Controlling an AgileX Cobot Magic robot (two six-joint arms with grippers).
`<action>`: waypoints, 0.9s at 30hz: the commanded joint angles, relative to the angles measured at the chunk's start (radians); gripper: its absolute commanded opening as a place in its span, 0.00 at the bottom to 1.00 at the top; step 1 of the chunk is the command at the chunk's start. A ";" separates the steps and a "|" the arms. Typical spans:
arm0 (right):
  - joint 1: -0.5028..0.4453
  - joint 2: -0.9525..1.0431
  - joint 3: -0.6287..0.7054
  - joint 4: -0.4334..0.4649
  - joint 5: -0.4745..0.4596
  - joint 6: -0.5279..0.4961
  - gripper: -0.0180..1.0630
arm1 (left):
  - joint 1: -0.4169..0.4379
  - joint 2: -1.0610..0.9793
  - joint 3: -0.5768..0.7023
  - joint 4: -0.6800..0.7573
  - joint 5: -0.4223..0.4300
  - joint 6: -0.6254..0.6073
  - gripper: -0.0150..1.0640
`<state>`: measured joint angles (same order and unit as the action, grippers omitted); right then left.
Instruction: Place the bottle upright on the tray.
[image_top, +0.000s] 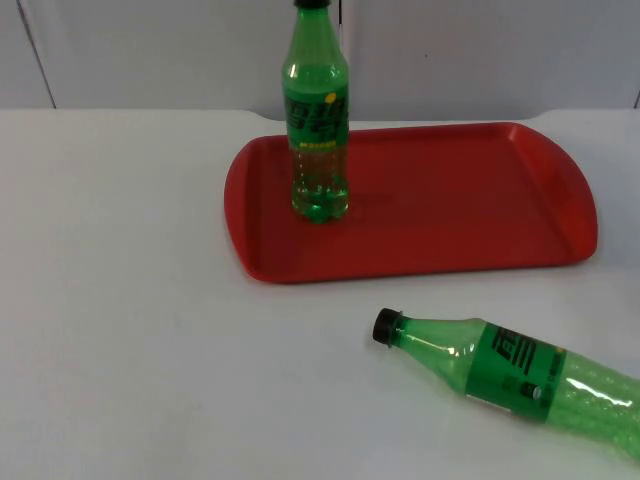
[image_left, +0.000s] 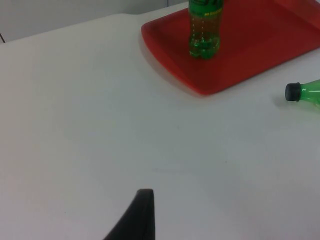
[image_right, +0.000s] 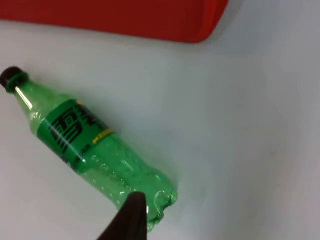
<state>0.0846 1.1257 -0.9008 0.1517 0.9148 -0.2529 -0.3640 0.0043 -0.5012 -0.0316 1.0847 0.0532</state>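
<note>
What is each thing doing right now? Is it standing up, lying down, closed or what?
Standing green bottle: upright on the tray, near its left end.
Lying green bottle: on its side on the white table, off the tray, black cap on.
Red tray: flat on the table, holding one bottle.
Left tool: over bare table, holding nothing.
Right tool: at the lying bottle's base end.
</note>
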 joint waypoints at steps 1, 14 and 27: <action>0.006 0.074 -0.032 0.023 0.000 -0.059 0.99 | 0.004 -0.004 0.005 0.000 -0.009 -0.007 0.99; 0.237 0.399 -0.161 0.008 -0.056 -0.137 0.99 | 0.004 -0.004 0.005 0.000 -0.009 -0.007 0.99; 0.439 0.595 -0.256 -0.032 -0.090 -0.219 0.99 | 0.004 -0.004 0.005 0.000 -0.009 -0.007 0.99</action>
<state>0.5059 1.7077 -1.1440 0.1318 0.8344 -0.4492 -0.3640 0.0043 -0.5012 -0.0298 1.0847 0.0532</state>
